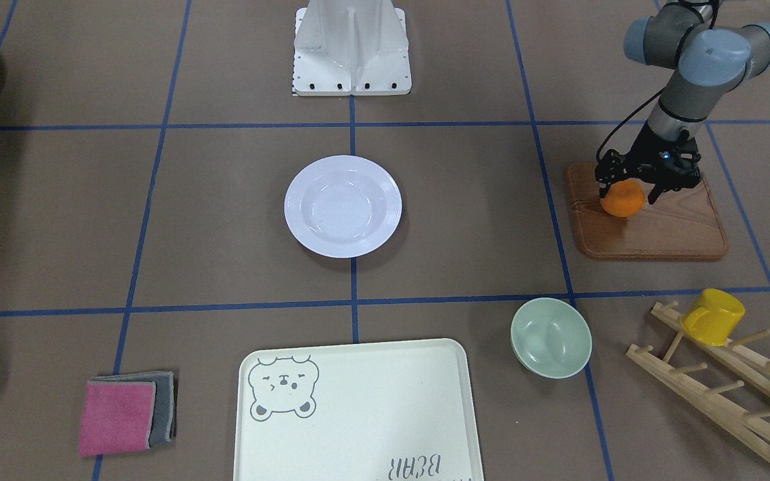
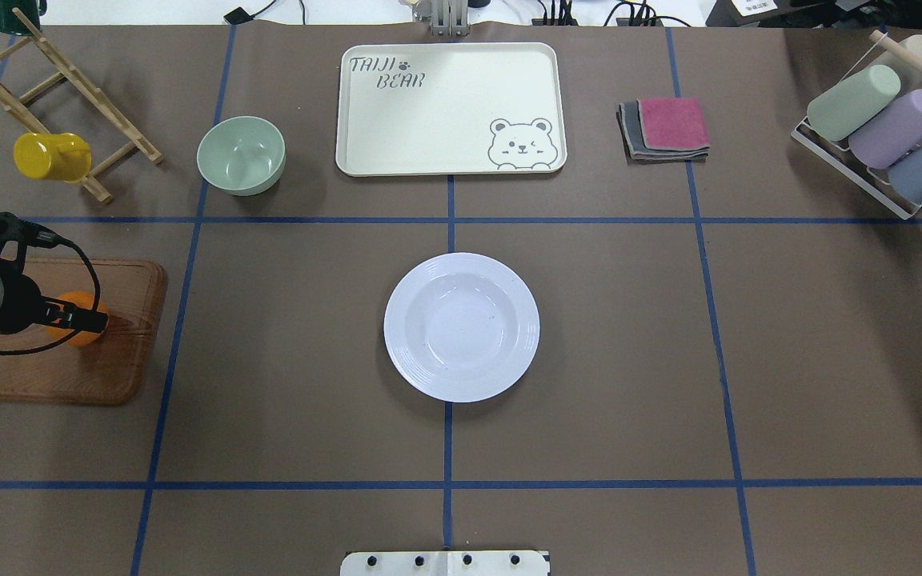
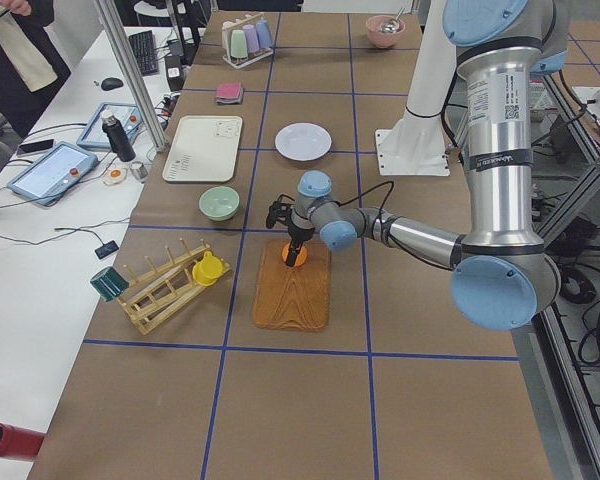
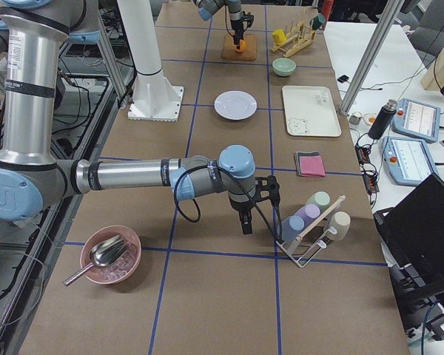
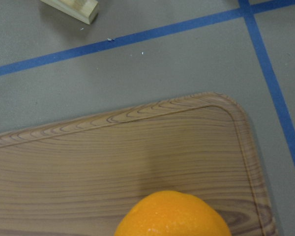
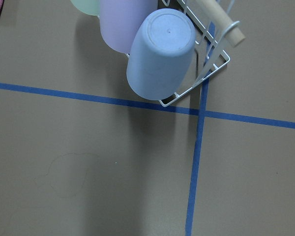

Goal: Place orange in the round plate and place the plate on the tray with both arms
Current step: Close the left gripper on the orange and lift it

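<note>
Exterior front-facing view: the orange [image 1: 622, 200], small, round, bright and slightly flattened, sits at the right of the frame on a brown wooden board [image 1: 666, 234], near the board's upper left corner. The left gripper [image 1: 627, 196] stands over it with its jaws apart, one finger on each side of the fruit. Firm pressure on the skin cannot be confirmed. The round plate [image 1: 301, 207], white with a ridged rim, lies at frame centre on the worktop [image 1: 458, 200], its sunken centre showing bare white. The tray [image 1: 358, 414], cream with a grey bear face, lies at bottom centre, well apart from the plate, and shows only its print. A pale-green bowl [image 1: 551, 337] stands just right of the tray, its inside plain glaze. A yellow cup [image 1: 714, 316] hangs on a wooden peg rack [image 1: 726, 394] at lower right.

Overhead exterior view: the orange is at far left, partly hidden by the left gripper. Folded pink and grey cloths [image 2: 669, 128] lie right of the tray. A white wire rack [image 2: 829, 160] at upper right carries four pastel cups [image 2: 897, 128] on their sides.

Exterior right view: the right gripper [image 4: 246, 222] hangs over bare worktop at frame centre, near the wire rack. Its jaws are apart. A pink bowl [image 4: 122, 277] at lower left holds a metal spoon [image 4: 103, 253].

Left wrist-mounted view: the orange's top shows at the bottom edge, with board grain behind it.
</note>
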Action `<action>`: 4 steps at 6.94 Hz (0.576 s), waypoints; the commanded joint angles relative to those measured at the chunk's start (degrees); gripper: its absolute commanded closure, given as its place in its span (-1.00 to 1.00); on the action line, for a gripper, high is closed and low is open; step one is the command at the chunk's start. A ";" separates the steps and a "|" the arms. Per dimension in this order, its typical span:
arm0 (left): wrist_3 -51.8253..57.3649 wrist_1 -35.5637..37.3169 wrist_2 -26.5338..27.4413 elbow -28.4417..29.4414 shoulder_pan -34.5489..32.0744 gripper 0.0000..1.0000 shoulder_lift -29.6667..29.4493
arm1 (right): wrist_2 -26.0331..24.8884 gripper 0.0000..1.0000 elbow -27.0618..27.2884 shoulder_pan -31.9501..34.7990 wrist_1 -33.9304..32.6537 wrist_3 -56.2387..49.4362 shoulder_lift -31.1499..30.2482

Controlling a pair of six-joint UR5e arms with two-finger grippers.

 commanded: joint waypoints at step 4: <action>-4.78 6.79 -0.55 -8.72 0.03 1.00 -4.51 | 0.18 -1.00 0.16 0.00 0.09 0.18 0.26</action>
